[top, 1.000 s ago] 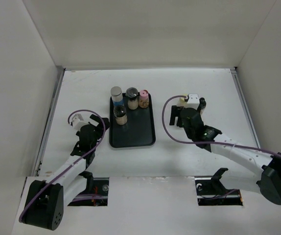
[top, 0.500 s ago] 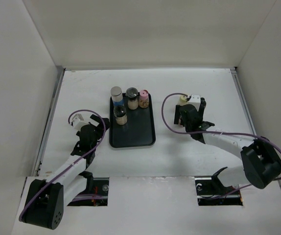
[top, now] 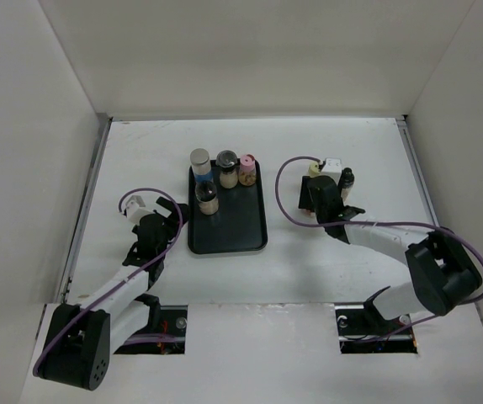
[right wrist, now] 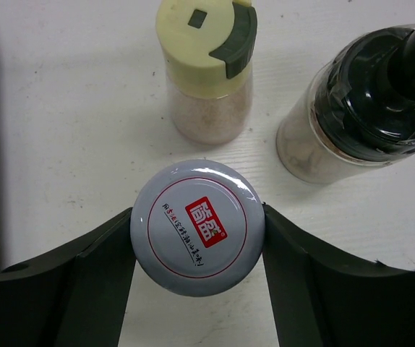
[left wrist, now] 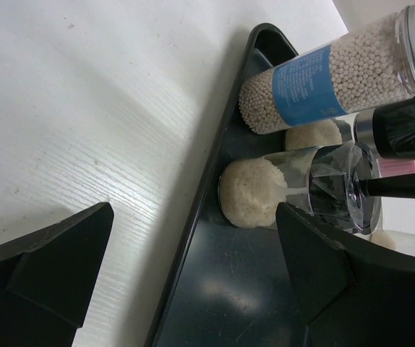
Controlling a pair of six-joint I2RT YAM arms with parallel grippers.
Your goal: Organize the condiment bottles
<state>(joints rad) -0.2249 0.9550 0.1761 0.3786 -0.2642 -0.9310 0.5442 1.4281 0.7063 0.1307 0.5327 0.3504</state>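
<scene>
Several condiment bottles stand at the back of the black tray (top: pixel 227 231): a blue-banded jar (top: pixel 200 162), a black-capped one (top: pixel 227 166), a pink-capped one (top: pixel 246 167) and a dark-capped one (top: pixel 207 195). My right gripper (right wrist: pixel 197 213) is shut on a white-capped jar (right wrist: pixel 197 238) standing on the table right of the tray. A pale-yellow-capped bottle (right wrist: pixel 206 65) and a black-capped bottle (right wrist: pixel 366 101) stand just beyond it. My left gripper (left wrist: pixel 193 210) is open and empty, straddling the tray's left rim (left wrist: pixel 193 253), with the blue-banded jar (left wrist: pixel 323 79) ahead.
White walls enclose the table on the left, back and right. The near half of the tray is bare. The right arm's purple cable (top: pixel 285 198) loops between the tray and the right gripper (top: pixel 320 189).
My right gripper has moved down onto the white-capped jar, and the right arm's elbow has swung in. The left arm has barely moved.
</scene>
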